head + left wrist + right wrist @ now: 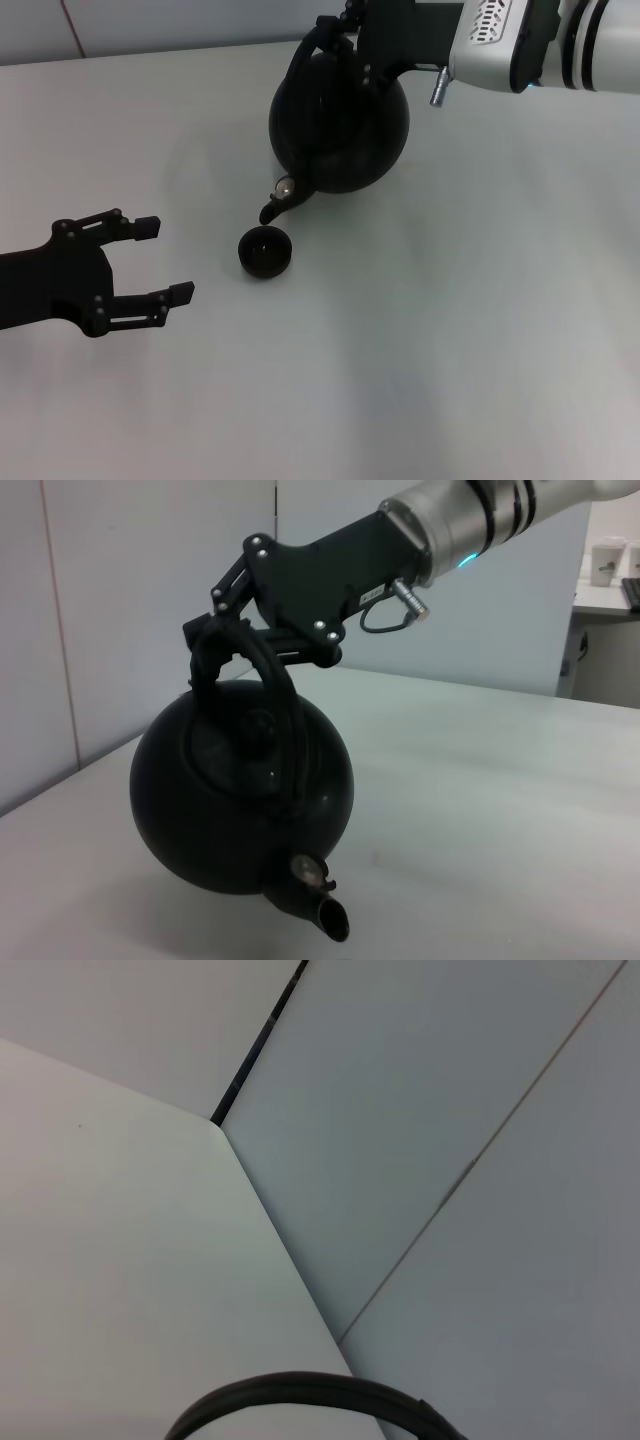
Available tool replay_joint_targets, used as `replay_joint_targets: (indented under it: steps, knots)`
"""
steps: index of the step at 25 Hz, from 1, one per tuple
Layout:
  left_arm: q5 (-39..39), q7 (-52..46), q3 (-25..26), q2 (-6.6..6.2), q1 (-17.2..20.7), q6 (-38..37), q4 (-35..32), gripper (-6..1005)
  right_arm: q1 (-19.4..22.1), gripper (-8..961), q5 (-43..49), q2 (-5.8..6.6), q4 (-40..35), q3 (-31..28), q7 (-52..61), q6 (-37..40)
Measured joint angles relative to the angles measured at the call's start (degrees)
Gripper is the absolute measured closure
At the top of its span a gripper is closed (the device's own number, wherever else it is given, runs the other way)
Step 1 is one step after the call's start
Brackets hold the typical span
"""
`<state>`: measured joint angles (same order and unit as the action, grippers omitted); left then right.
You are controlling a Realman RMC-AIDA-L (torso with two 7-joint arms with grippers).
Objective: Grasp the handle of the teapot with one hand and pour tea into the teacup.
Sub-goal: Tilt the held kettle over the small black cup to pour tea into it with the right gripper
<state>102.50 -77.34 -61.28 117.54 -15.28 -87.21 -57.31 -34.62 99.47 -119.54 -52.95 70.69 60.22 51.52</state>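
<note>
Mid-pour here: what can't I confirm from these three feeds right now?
- Any tea flowing: nothing is visible between the spout and the teacup in the head view.
- Teacup's fill level: its dark inside hides it.
- The teacup is out of frame in the left wrist view, below the teapot.
- Right claw: the right wrist view shows only a strip of the handle.
- Left claw is idle, open.

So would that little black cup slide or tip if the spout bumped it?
Probably slide. The teacup is low and bowl-like, so it seems hard to tip, and the table looks smooth. It also looks small and light beside the teapot, which the right gripper holds tilted with the spout just above it.
</note>
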Motion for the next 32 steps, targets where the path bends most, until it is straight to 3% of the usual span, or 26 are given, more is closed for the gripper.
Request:
replay_joint_targets:
  steps: [32]
  knots:
    - [0.33, 0.09, 0.29, 0.41, -0.55, 0.46, -0.09, 137, 0.80, 864, 5.44, 0.04, -4.80, 2.26, -0.09, -0.67]
